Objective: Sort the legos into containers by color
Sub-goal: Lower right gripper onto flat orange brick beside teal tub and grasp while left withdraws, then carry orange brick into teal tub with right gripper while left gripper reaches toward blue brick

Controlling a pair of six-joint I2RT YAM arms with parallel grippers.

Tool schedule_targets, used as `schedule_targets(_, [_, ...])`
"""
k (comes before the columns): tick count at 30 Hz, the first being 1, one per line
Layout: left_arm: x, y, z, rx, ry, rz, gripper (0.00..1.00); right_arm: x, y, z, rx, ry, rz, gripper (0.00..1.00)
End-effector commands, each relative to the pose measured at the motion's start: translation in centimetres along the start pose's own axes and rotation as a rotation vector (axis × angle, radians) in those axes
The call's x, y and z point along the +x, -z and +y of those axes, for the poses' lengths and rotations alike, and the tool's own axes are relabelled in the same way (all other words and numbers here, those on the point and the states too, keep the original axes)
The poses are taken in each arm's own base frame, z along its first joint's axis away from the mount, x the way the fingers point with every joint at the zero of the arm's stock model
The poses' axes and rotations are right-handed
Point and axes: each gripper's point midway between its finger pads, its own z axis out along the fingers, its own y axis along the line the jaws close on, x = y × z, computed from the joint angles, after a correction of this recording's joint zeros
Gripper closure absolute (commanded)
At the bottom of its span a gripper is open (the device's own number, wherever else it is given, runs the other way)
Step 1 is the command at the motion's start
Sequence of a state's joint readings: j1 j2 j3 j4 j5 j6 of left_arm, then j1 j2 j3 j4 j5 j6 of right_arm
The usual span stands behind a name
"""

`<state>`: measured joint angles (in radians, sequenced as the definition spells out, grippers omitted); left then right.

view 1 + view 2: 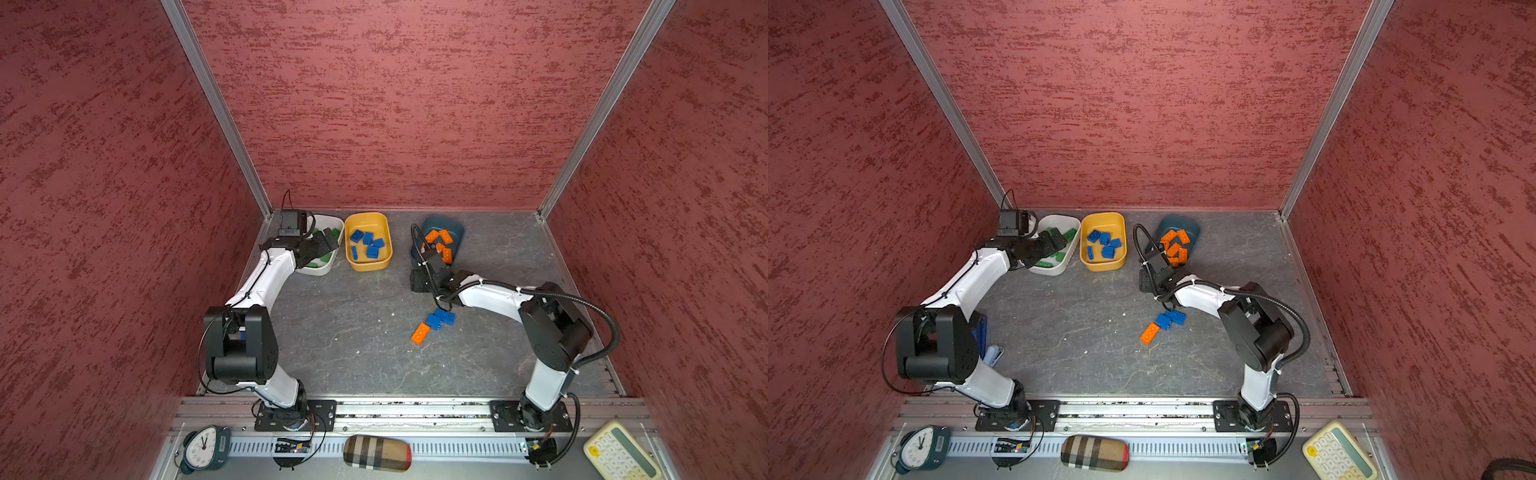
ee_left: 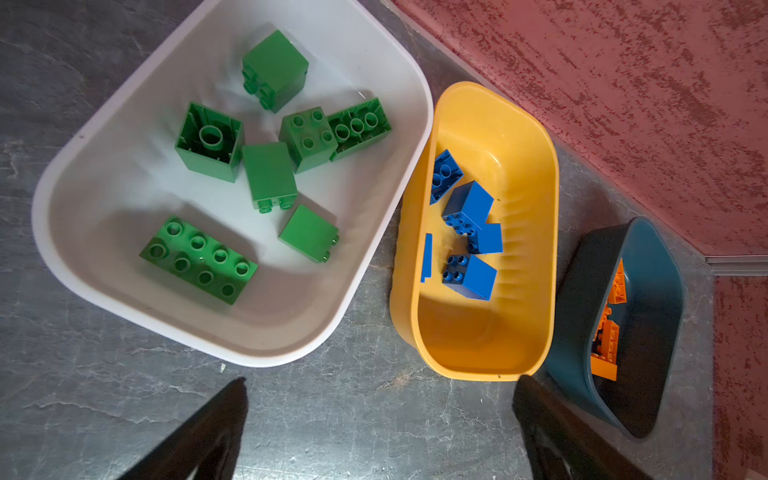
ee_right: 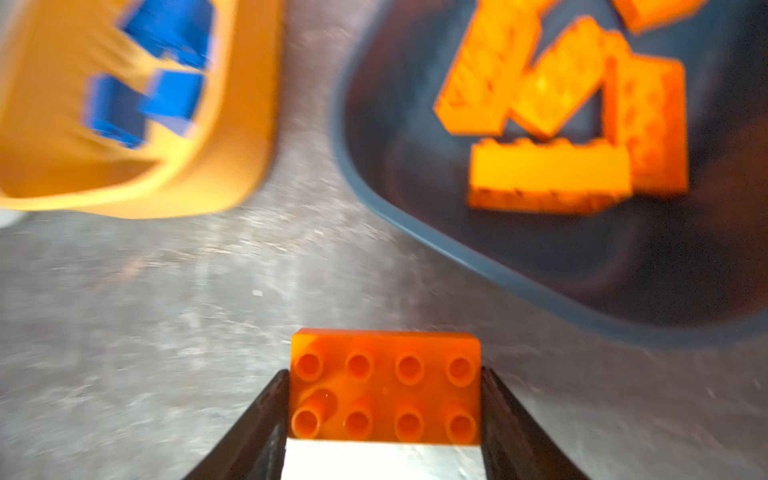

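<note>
**Orange brick gripped just short of the teal tub**

The right tool (image 3: 384,374) was closed on an orange eight-stud brick (image 3: 384,399). Its jaws pressed the brick's two short ends, and the studs faced the wrist camera. That grip left the long sides free, which should let the piece drop cleanly on release.

In the right wrist view the teal tub (image 3: 540,266) filled the upper right of the frame. Its near rim lay just ahead of the brick and not yet under it, with a heap of orange bricks (image 3: 548,174) inside. The yellow tub (image 3: 237,124) sat at upper left, and a strip of bare surface (image 3: 291,249) separated the two. A carry toward the upper right looked open, with the teal rim the only edge to clear.

The left tool (image 2: 381,384) stood wide and empty above bare surface, at the lower middle of its wrist view. It hung just off the rims of the white tub (image 2: 104,199) and the yellow one, which left the middle of the surface open to the other arm. Green bricks (image 2: 270,174) lay in the white tub and blue bricks (image 2: 469,203) in the yellow.

In a top view, two blue bricks (image 1: 444,316) and one orange brick (image 1: 420,333) lay loose and close together, right of centre near the right forearm, with broad open surface to their left
</note>
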<state>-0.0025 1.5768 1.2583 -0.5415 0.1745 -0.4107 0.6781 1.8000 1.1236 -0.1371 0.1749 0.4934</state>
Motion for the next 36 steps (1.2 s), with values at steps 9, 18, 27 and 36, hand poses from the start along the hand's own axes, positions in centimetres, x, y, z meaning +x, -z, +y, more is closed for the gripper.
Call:
schedule_targets(9, [2.0, 2.3, -4.6, 0.071, -0.181, -0.086, 0.00, -10.3, 5.1, 2.4, -0.174, 0.014, -0.268, 0.47])
schedule_targets(18, [9.4, 3.6, -12.1, 0.294, -0.404, -0.010, 0.00, -12.9, 2.6, -6.2, -0.079, -0.158, -0.231, 0.48])
schedule_targets(27, [20.5, 3.6, -20.2, 0.588, -0.757, 0.152, 0.00, -13.9, 0.3, -11.0, 0.003, -0.160, -0.139, 0.45])
schedule_targets(36, [28.9, 1.4, -22.6, 0.717, -1.045, 0.257, 0.02, -14.3, -1.9, -10.7, 0.010, -0.052, -0.066, 0.38])
